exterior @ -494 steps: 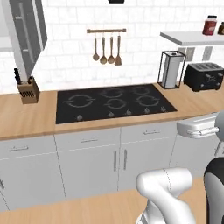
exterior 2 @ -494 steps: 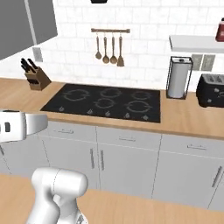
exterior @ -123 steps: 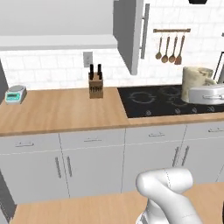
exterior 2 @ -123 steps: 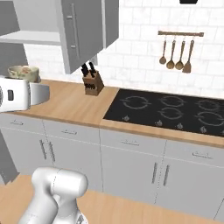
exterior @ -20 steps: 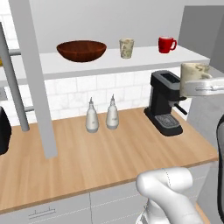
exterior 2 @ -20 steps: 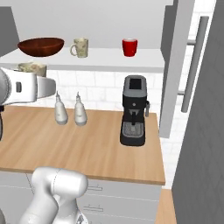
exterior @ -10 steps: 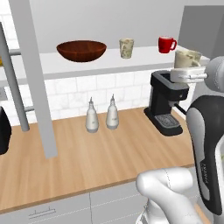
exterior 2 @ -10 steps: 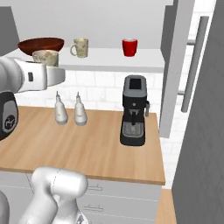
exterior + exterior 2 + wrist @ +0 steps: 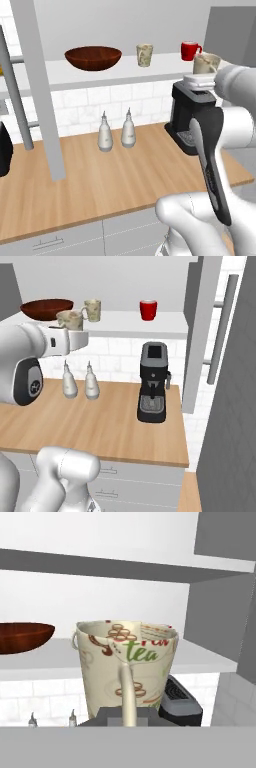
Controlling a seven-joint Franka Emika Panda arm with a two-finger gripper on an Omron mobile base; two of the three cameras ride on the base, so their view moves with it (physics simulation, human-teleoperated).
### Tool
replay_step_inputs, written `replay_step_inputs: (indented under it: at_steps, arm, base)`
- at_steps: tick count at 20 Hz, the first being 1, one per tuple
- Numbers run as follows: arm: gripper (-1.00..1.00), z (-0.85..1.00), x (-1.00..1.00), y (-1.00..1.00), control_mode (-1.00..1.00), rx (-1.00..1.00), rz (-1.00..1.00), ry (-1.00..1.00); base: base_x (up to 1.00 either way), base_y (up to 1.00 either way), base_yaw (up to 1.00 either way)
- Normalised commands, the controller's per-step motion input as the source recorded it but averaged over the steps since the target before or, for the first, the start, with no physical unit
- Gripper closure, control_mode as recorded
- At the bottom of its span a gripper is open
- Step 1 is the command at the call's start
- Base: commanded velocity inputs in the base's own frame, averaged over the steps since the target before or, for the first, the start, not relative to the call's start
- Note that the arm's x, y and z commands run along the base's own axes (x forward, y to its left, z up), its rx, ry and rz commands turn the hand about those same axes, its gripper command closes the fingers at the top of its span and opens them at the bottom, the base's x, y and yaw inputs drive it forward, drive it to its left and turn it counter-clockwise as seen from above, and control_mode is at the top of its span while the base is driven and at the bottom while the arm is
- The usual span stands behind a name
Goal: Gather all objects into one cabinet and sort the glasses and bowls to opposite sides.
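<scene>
Cream speckled cup, pinched by its handle in the tool. Step: carrying toward white cabinet shelf. Next: probably setting it beside the matching beige cup.

Cream cup in the claw with brown swirls and green "tea" lettering, dark reddish-brown bowl left of it, red mug, black coffee machine below

Arm raised from the base, forearm level, reaching toward 12 o'clock at shelf height. Gripper sits at the 2 o'clock corner of the left base view, at 10 o'clock in the right base view. Jaws clamped on a beige cup, held upright.
</scene>
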Motion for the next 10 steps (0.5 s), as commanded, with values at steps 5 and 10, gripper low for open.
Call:
replay_step_inputs:
  at_steps: [5,10]
  arm:
    - [1.0,0.01,0.35,-0.01,-1.0,0.0,-0.07,0.01]
    - [1.0,-0.07,0.7,-0.2,-1.0,0.0,0.0,-0.04]
  base:
    - [0.0,0.0,0.0]
    - [0.0,0.0,0.0]
